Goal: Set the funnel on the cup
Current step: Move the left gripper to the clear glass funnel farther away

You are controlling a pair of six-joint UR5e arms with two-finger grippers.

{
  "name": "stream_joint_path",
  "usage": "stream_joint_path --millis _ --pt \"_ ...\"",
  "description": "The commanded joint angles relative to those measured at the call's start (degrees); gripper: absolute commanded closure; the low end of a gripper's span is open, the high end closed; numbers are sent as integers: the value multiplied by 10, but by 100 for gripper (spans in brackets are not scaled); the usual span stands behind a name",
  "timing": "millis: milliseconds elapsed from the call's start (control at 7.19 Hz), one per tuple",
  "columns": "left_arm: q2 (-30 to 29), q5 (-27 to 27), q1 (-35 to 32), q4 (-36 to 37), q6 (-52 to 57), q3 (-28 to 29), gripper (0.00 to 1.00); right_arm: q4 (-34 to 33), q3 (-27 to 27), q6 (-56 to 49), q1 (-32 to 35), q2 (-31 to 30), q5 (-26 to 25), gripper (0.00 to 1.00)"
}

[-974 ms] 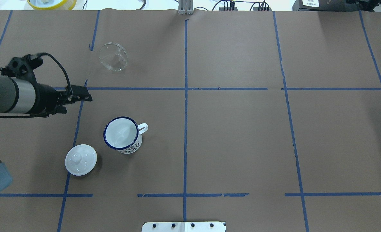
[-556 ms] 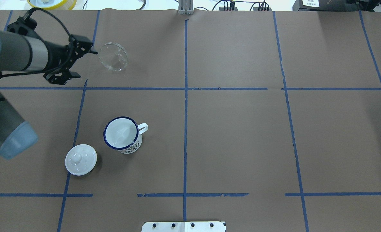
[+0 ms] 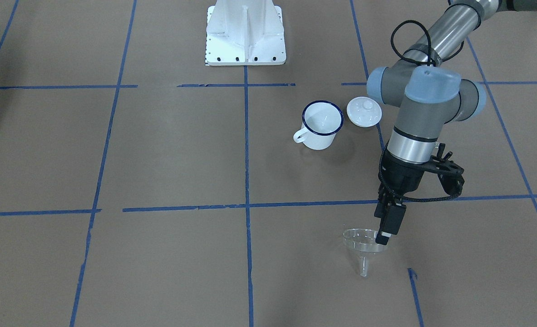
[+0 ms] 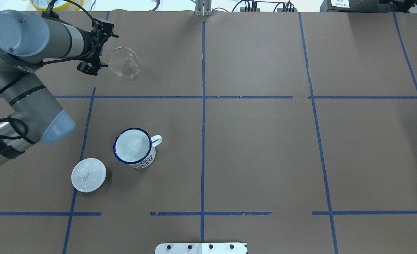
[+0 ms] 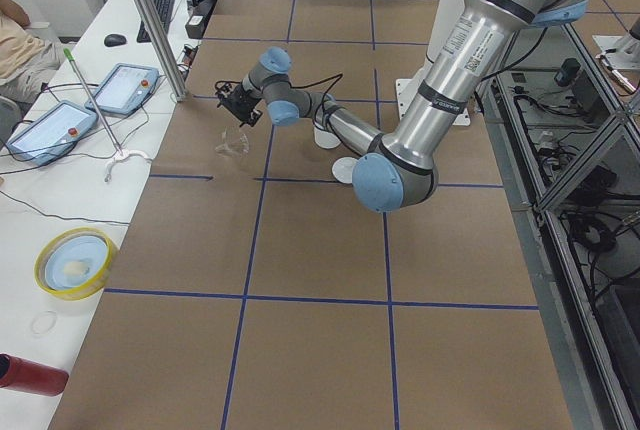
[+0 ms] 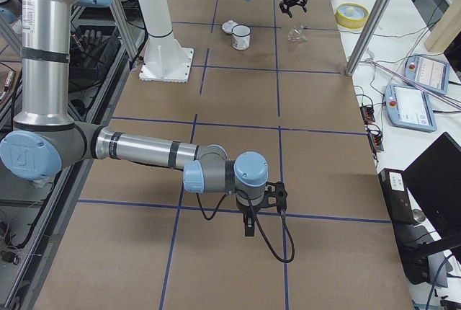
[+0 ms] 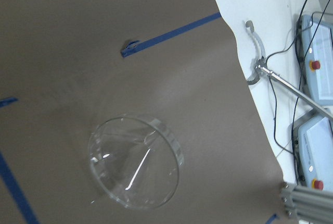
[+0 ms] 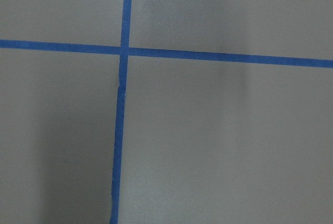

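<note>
- Table [image 4: 264,141] was covered in brown paper.
- Left gripper [image 3: 384,236] hung just beside funnel [image 4: 124,62] rim; its jaws were open.
- Right gripper [image 6: 248,227] was far off; jaws open.
- Cup [image 4: 132,146] stood upright near lid [image 4: 88,174].
- Funnel lay tilted on table, well apart from cup.

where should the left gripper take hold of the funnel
Probably pinch the funnel by its bowl rim on the side nearest the left gripper, coming from above, one finger inside. It lies tipped, spout pointing away from the robot, so the thin rim stands raised.

No legible text anywhere; white label [image 4: 339,3] too small to read
</note>
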Motion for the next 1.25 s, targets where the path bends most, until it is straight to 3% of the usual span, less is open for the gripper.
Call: stream_joint_path --millis 0,556,695,974,1113 --pt "-23 11 2 -25 -8 63 0 0 -1 0 0 0 0 0" --pt "-27 12 21 -53 -7 93 0 0 0 1 0 0 0 0" --pt "-27 13 26 -53 -6 93 15 0 -1 0 0 0 0 0" --pt "-26 18 28 -54 -3 93 79 0 -1 0 0 0 0 0" --pt "-26 18 28 -54 -2 92 87 0 -1 0 0 0 0 0"
